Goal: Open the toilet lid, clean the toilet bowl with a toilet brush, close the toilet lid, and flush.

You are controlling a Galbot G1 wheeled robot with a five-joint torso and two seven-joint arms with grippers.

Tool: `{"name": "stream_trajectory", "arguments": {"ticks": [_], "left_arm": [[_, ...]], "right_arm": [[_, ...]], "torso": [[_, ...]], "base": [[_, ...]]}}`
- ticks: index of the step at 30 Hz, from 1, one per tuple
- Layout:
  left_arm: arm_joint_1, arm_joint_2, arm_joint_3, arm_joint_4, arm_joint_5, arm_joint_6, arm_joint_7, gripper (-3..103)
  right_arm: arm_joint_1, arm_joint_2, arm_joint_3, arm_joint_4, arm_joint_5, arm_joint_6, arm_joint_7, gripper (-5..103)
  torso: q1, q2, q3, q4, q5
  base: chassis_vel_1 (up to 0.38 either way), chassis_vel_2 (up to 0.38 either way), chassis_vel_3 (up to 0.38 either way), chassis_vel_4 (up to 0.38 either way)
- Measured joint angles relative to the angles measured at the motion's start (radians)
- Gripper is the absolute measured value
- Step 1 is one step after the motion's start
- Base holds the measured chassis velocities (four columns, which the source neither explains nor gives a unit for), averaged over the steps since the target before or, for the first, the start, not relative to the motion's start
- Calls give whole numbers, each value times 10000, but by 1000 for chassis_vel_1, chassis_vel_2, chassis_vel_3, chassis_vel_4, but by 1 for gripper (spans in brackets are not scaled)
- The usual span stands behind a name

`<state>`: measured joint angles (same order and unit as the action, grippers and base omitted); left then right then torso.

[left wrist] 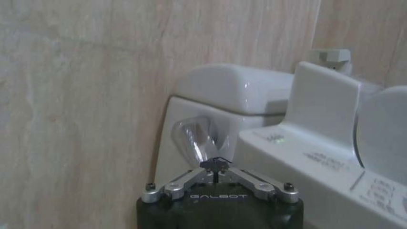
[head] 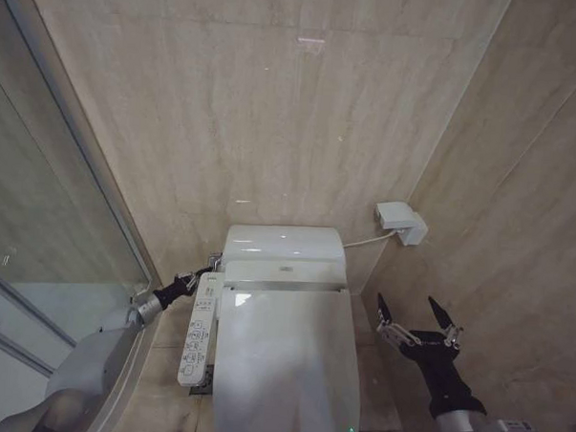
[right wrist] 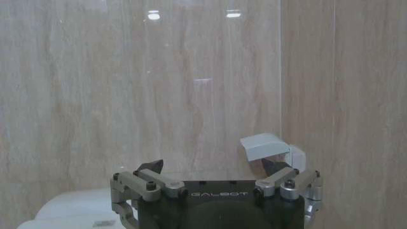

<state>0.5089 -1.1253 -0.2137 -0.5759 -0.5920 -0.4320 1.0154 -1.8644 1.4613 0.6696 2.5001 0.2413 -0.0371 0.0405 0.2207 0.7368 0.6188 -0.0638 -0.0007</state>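
The toilet lid (head: 286,364) lies closed, flat over the bowl, in the near middle of the scene, with the white tank (head: 284,245) behind it against the far tiled wall and a control panel (head: 198,341) along its left side. The left gripper (head: 212,262) reaches to the left side of the tank, its fingers clenched together with the tips at the chrome flush lever (left wrist: 196,140). The right gripper (head: 415,312) hangs to the right of the toilet, well apart from it, fingers spread and holding nothing, with a white wall box (head: 401,222) farther off on the right.
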Motion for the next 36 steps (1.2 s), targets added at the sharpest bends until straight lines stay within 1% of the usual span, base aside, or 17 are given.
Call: {"name": "stream_trajectory", "arguments": {"ticks": [7, 12, 14, 16, 17, 19, 20, 22, 24, 26, 28, 29, 30, 31, 33, 34, 36], "left_arm": [[12, -3, -291, 268, -55, 35, -270, 0], [36, -27, -393, 400, -180, 41, -672, 0], [120, -90, -532, 290, -294, 28, -904, 0], [433, -123, -710, -202, -348, -210, -1675, 0], [433, -123, -710, -202, -348, -210, -1675, 0], [859, -144, -854, -1037, -567, -513, -3174, 0], [859, -144, -854, -1037, -567, -513, -3174, 0], [1219, -116, -889, -1861, -952, -544, -4189, 0], [1508, -16, -912, -2619, -1177, -473, -4729, 0], [1595, 26, -919, -2858, -1208, -434, -4869, 0], [1987, 181, -942, -3959, -1246, -239, -5542, 0], [1987, 181, -942, -3959, -1246, -239, -5542, 0], [2152, 216, -956, -4443, -1216, -180, -5883, 0], [2319, 226, -984, -4927, -1099, -134, -6308, 0], [2745, 188, -1061, -6033, -773, 61, -7610, 0], [2745, 188, -1061, -6033, -773, 61, -7610, 0], [3289, 83, -1159, -7386, -426, 388, -9214, 0]], "right_arm": [[0, 0, 0, 0, 1, 0, 0, 100], [0, 0, 0, 0, 0, 0, 0, 100], [0, 0, 0, 0, 0, 0, 0, 100], [0, 0, 0, 0, 0, 0, 0, 100], [0, 0, 0, 0, 0, 0, 0, 100], [0, -1, 0, 0, 1, 0, 0, 100], [0, -1, 0, 0, 1, 0, 0, 100], [0, 0, 0, 0, 0, 0, 0, 100], [0, 1, 1, 0, 0, 0, 0, 100], [0, 0, 0, 0, 0, 0, 0, 100], [0, 0, 1, 0, 0, 0, 0, 100], [0, 0, 1, 0, 0, 0, 0, 100], [0, 0, 0, 0, 1, 0, 0, 100], [0, 0, 0, 0, 1, 0, 0, 100], [0, 0, 0, 0, 0, 0, 0, 100], [0, 0, 0, 0, 0, 0, 0, 100], [0, 0, 0, 0, 0, 0, 0, 100]], "torso": [[0, 0, -1, -4, 8], [0, 0, -1, 0, 8], [0, 0, -1, -5, 6], [0, 0, 0, -2, 6], [0, 0, 0, -2, 6], [0, 0, -1, 0, 7], [0, 0, -1, 0, 7], [0, 0, -1, 0, 6], [0, 0, -2, -2, 7], [0, 0, -2, -2, 9], [0, 0, -2, 0, 8], [0, 0, -2, 0, 8], [0, 0, -2, 0, 9], [0, 0, -2, -1, 9], [0, 0, -2, -3, 9], [0, 0, -2, -3, 9], [0, 0, -2, -3, 7]], "base": [[0, 0, 0, 0], [0, 0, 0, 0], [0, 0, 0, 0], [0, 0, 0, 0], [0, 0, 0, 0], [0, 0, 0, 0], [0, 0, 0, 0], [0, 0, 0, 0], [0, 0, 0, 0], [0, 0, 0, 0], [0, 0, 0, 0], [0, 0, 0, 0], [0, 0, 0, 0], [0, 0, 0, 0], [0, 0, 0, 0], [0, 0, 0, 0], [0, 0, 0, 0]]}}
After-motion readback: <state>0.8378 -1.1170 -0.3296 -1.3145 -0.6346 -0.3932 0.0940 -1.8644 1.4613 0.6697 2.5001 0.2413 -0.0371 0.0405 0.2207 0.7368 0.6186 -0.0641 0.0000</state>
